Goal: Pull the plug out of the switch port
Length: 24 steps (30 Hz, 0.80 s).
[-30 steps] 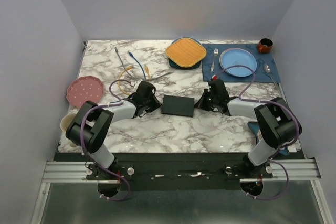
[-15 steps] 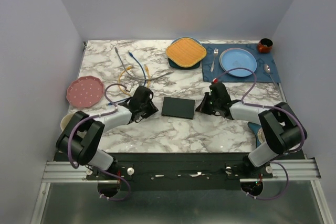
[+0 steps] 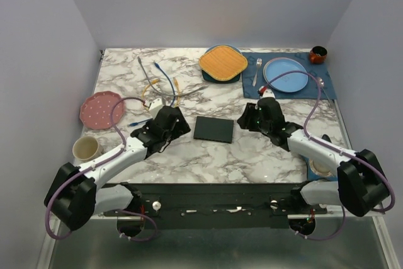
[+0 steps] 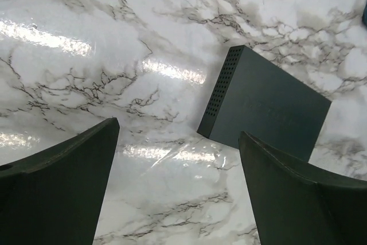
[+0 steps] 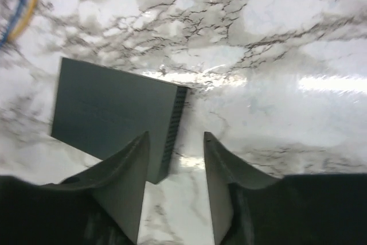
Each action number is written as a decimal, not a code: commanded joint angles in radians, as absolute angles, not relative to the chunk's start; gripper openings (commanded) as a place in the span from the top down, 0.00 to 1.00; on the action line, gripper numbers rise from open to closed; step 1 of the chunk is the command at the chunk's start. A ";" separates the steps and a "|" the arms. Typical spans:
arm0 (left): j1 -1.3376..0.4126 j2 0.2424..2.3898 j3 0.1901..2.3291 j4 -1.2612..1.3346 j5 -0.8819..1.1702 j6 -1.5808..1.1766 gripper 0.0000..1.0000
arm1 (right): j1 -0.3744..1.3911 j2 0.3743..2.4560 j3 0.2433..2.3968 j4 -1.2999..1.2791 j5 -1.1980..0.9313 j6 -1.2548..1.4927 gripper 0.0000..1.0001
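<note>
With left gripper (image 3: 181, 125) spread left of switch (image 3: 213, 128), right gripper (image 3: 245, 120) spread at right: brace switch, locate plug (not visible), pull straight.

No text, label, brand or number readable in any view. Switch (image 4: 269, 107): top face matte black; the left wrist view hints at a faint mark across it, too dim to make out. Right wrist view blurred, nothing legible. Overhead view: items on the desk (image 3: 252, 155) too small to read any lettering.
</note>
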<state>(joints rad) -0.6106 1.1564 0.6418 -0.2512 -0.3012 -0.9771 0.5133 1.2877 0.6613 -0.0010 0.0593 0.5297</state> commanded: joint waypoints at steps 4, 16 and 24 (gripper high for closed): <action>-0.744 1.180 0.733 -0.403 -0.512 -0.861 0.01 | 0.773 1.204 0.689 0.036 0.488 0.336 0.26; -0.746 1.078 0.841 -0.560 -0.586 -0.859 0.01 | 0.845 0.990 0.689 0.147 0.363 0.267 0.00; -0.746 1.056 0.786 -0.413 -0.467 -0.885 0.01 | 0.847 0.956 0.589 0.178 0.363 0.210 0.00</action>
